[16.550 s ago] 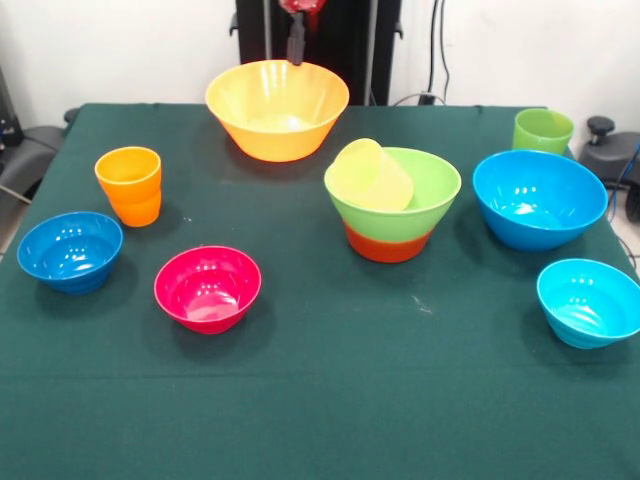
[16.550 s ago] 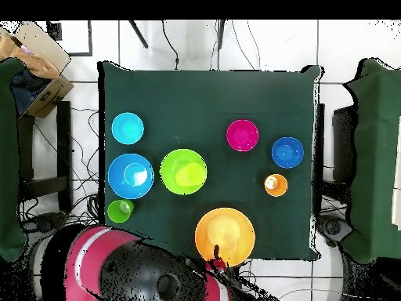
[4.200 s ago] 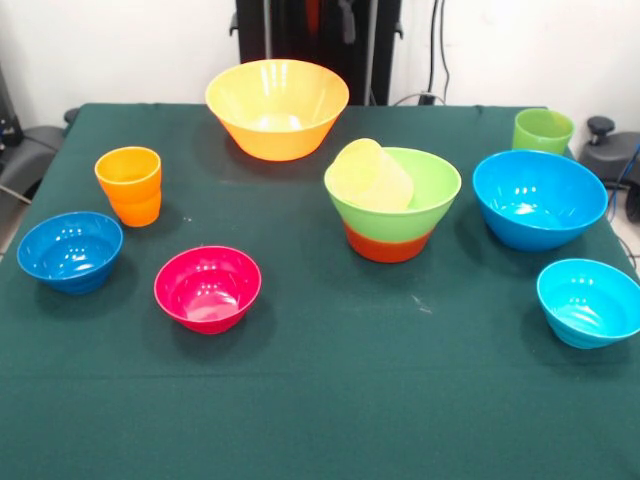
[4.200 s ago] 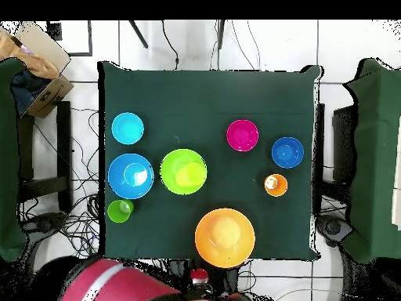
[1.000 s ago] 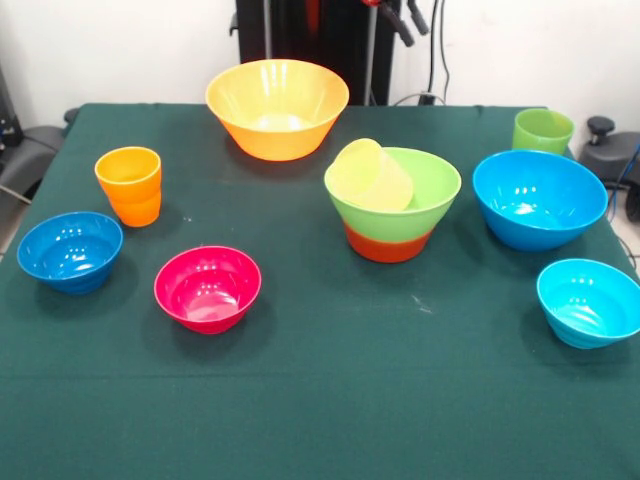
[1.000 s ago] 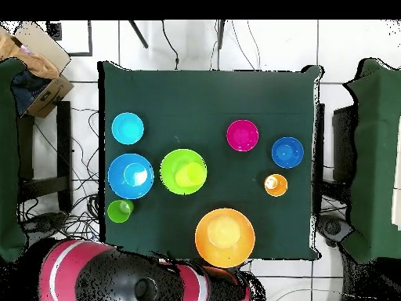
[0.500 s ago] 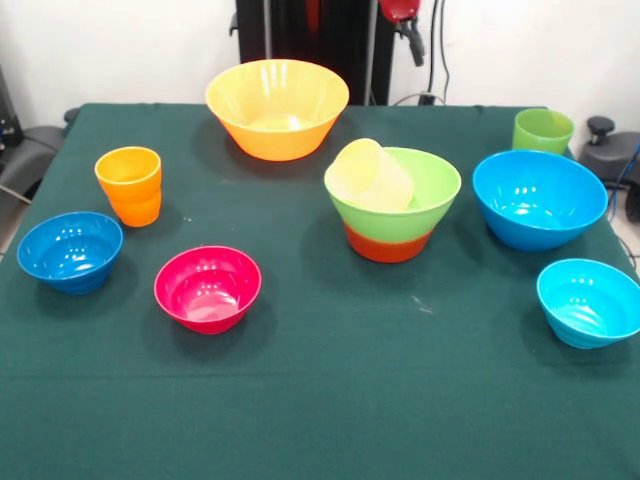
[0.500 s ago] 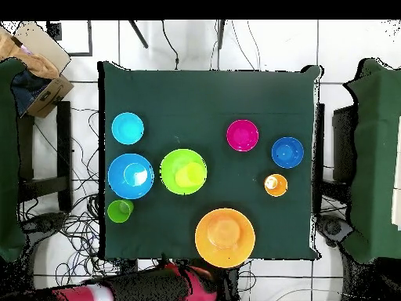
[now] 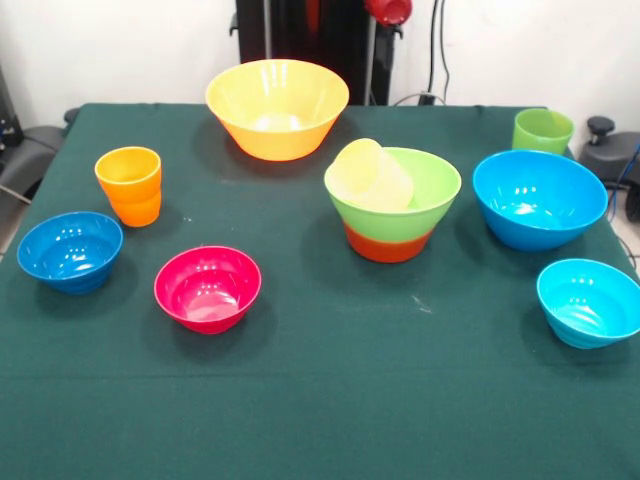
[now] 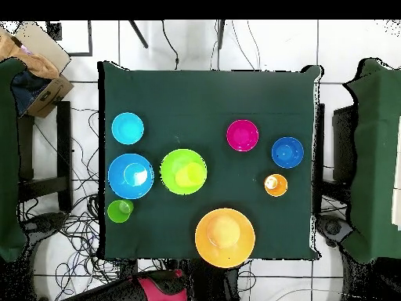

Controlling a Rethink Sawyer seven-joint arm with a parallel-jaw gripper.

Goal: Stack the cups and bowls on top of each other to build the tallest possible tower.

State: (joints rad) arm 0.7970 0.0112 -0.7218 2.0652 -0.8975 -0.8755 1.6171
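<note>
Ten cups and bowls dot the green table [image 9: 330, 400]; tool [image 9: 388, 10] state unclear.

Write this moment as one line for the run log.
tower: light green bowl nested in orange-red bowl, pale yellow cup tilted inside | orange cup: loose | green cup: loose | arm: drawn back

You have open tabletop [image 9: 330, 400] along the whole near edge and a clear lane between the magenta bowl [image 9: 208, 288] and the tower [image 9: 392, 203]. On the right, the big blue bowl [image 9: 539, 198] and cyan bowl [image 9: 588, 301] crowd the edge.
</note>
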